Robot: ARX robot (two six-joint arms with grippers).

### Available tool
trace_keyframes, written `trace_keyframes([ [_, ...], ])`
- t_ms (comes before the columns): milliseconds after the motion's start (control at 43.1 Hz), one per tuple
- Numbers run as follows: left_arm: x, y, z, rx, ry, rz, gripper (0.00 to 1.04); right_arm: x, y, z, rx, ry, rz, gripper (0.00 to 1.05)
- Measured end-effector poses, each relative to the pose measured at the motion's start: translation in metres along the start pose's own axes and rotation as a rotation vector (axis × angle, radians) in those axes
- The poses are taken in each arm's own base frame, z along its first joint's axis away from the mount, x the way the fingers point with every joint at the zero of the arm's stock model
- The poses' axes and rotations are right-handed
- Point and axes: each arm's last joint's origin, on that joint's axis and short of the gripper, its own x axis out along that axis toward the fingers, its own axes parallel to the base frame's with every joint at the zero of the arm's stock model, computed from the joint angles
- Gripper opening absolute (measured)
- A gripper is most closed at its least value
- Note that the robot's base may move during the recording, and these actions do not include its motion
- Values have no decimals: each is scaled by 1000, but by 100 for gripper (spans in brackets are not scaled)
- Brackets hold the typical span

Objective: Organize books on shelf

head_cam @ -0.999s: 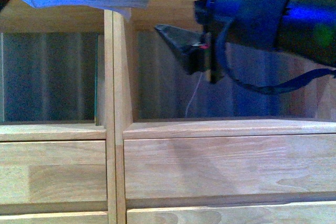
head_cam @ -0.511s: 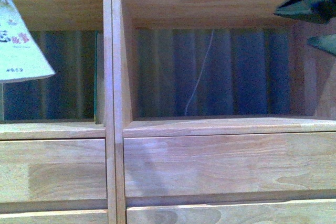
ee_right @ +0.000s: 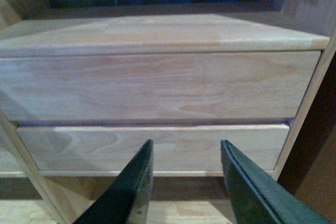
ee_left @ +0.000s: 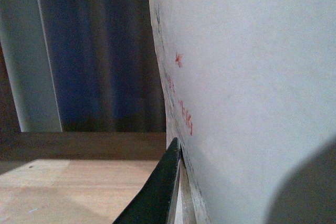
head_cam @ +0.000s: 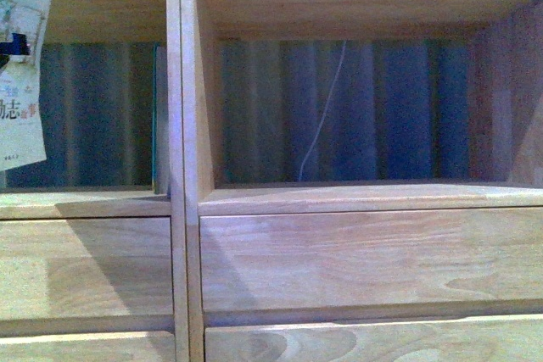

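The book (head_cam: 21,82), a thin pale paperback with dark lettering, hangs nearly upright at the far left of the front view, in front of the left compartment of the light wood shelf (head_cam: 182,125). In the left wrist view its white cover (ee_left: 247,77) with small red marks fills the right side. My left gripper (ee_left: 210,166) is shut on the book's edge, one dark finger (ee_left: 157,192) pressed against it. My right gripper (ee_right: 186,142) is open and empty, low before the shelf's drawer fronts (ee_right: 157,85). It is out of the front view.
A thin dark teal slab (head_cam: 156,120) stands upright against the centre divider in the left compartment. A white cord (head_cam: 327,108) hangs behind the open-backed right compartment. Drawer fronts (head_cam: 365,260) lie below both compartments. A striped blue curtain shows behind.
The book has swung from flat at the top left to hanging upright at the left edge. The right arm has dropped out of the front view.
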Motion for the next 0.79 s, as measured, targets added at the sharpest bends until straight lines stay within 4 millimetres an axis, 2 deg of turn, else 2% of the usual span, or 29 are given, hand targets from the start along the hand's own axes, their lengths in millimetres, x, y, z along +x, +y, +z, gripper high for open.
trace_keyframes([
  [116,23,-4,4,56,-8,11,18,-15,0,-19,-10,-2,0,2],
  [255,56,0,5,63,11,13,18,-32,-1,-44,-12,8,0,3],
  [418,83,3,0,94,22,8,18,-37,-1,-49,-13,12,-1,33],
  [557,103,4,-1,107,19,24,18,-37,-1,-49,-13,11,-1,54],
  [627,116,5,-8,109,33,43,18,-37,-1,-49,-13,11,-1,69],
  [790,133,-1,-22,103,51,50,17,-37,-1,-49,-13,11,0,90],
])
